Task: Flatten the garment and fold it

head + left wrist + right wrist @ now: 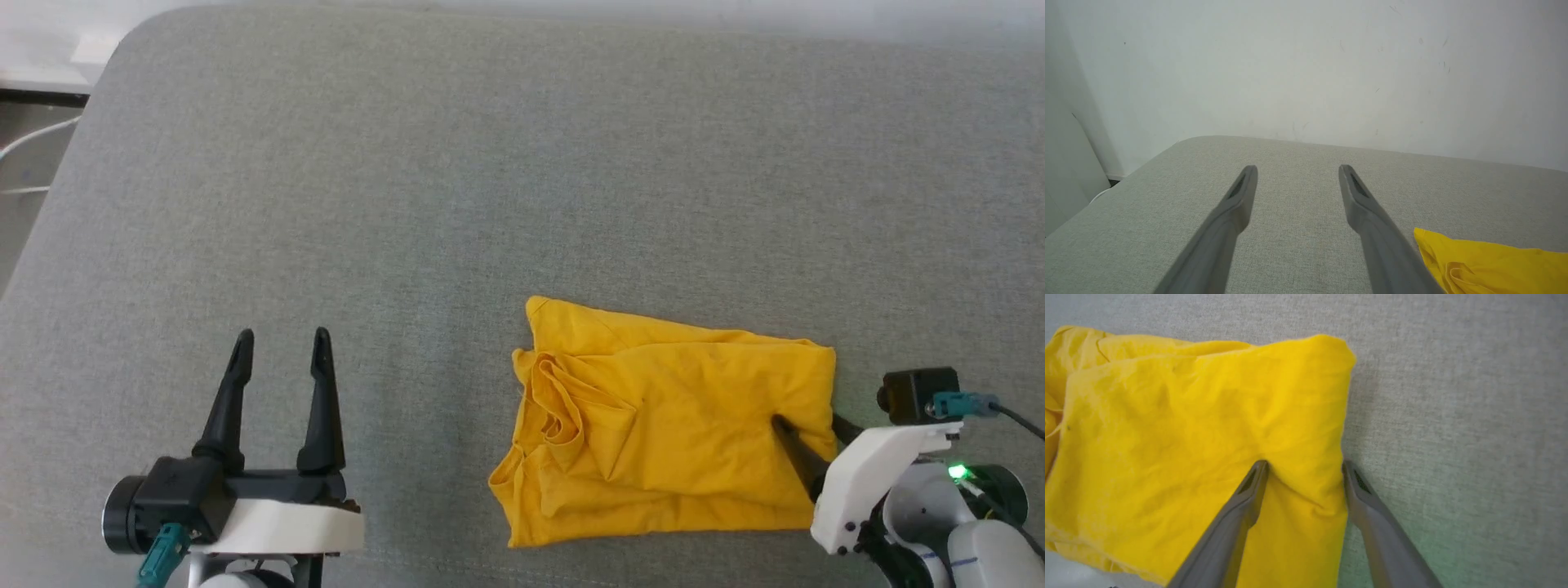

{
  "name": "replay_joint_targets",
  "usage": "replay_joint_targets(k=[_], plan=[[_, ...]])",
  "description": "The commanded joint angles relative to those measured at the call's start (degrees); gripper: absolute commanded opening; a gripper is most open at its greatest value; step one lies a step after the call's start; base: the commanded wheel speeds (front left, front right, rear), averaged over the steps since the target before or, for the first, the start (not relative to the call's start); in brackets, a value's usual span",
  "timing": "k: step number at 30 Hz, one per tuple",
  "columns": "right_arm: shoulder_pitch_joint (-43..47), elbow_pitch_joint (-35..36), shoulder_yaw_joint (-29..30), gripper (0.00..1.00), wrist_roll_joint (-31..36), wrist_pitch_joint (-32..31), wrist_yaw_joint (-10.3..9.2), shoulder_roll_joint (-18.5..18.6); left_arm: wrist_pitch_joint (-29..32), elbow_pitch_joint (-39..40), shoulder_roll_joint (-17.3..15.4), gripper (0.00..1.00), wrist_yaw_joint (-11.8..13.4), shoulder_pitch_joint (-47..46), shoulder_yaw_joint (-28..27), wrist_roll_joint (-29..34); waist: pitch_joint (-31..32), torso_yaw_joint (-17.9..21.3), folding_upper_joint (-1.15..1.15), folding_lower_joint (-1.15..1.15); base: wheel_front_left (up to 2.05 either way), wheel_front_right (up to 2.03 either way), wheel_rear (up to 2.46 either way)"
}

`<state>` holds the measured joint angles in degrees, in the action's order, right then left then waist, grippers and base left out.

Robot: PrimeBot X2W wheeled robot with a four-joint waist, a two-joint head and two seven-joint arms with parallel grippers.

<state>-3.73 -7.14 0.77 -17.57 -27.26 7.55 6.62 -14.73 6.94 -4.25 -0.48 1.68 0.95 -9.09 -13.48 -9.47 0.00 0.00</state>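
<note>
While the left gripper (282, 336) hovers released over bare grey cushion (457, 163), jaws spread and holding nothing, the action is all off to its right. That's where the garment (669, 433) lies, a bright yellow bundle already doubled over, its bunched layers on the side nearer the left gripper. And now the right gripper (1304, 465), jaws spread wide and straddling the garment's right-hand edge: one finger (1249, 490) pressing on top of the cloth, the other just outside on the cushion. Not clamped yet, so nothing is held! To do this well, I'd say it should close on every layer at that edge, not merely the top one, and lift gently so the thin fabric doesn't drag or spill open.
</note>
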Motion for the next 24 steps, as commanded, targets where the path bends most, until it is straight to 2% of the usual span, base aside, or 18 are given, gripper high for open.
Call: replay_joint_targets(k=[1,2,3,13,24], plan=[[-0.3,-1.2,-0.1,0.45,-0.2,-0.5,-0.06,-0.4,-0.3,0.0,-0.4,1.0,-0.1,-1.0,0.0,-0.2,-0.2,-0.2,0.0,0.0,0.0,0.0,0.0],[-0.7,-1.6,0.1,0.25,-0.3,-0.6,-0.06,-0.6,-0.3,-0.1,-0.4,1.0,-0.1,-1.1,0.0,-0.2,-0.4,-0.3,0.0,0.0,0.0,0.0,0.0],[-1.0,-1.9,0.2,0.0,-0.3,-0.7,-0.06,-0.8,-0.3,0.0,-0.4,1.0,-0.1,-1.2,0.0,-0.3,-0.5,-0.3,0.0,0.0,0.0,0.0,0.0],[-2.6,-0.6,-0.1,0.0,0.2,-0.8,-0.06,-0.5,-0.3,-0.1,-0.3,1.0,0.2,-1.7,0.0,-0.3,-0.4,1.4,0.0,0.0,0.0,0.0,0.0],[-6.1,-0.5,-6.1,0.0,-0.6,-0.5,-0.06,0.1,-0.3,-0.2,-1.0,1.0,-0.4,-2.6,0.8,0.6,0.4,6.2,0.0,0.0,0.0,0.0,0.0]])
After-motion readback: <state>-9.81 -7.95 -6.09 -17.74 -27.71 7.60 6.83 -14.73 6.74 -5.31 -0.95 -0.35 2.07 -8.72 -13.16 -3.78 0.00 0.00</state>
